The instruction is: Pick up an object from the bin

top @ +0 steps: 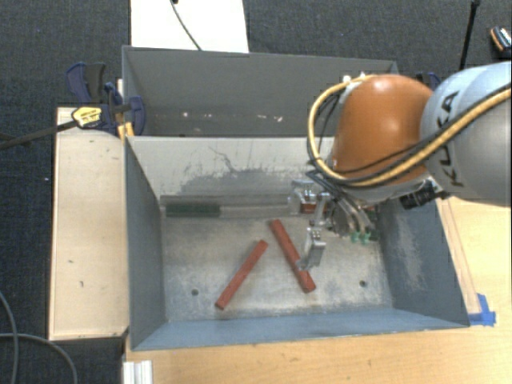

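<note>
Dark carpet (40,22) lies around the grey metal bin (144,238), which the camera view takes in from above.

On the bin's floor lie three slim sticks, and little else can be made out. A reddish-brown stick (242,275) lies aslant near the middle of the floor, its lower end toward the front wall. A second reddish-brown stick (282,239) lies just beside it toward the right wall, leaning the opposite way; the two come near each other at their upper ends but look apart. A dark green stick (192,210) lies along the foot of the back wall, toward the left corner, well apart from the others.

The arm's orange cover (376,126) hangs over the right half of the bin. Below it the end effector (310,259) is low over the second reddish-brown stick, at its half nearer the front wall. Whether it is open or closed I cannot tell, and nothing shows as gripped.

By my reading this is the descent-and-grasp step, with the pick not yet made. The next move seems to call for settling squarely across that narrow stick, closing firmly, and lifting straight up clear of the walls.
</note>
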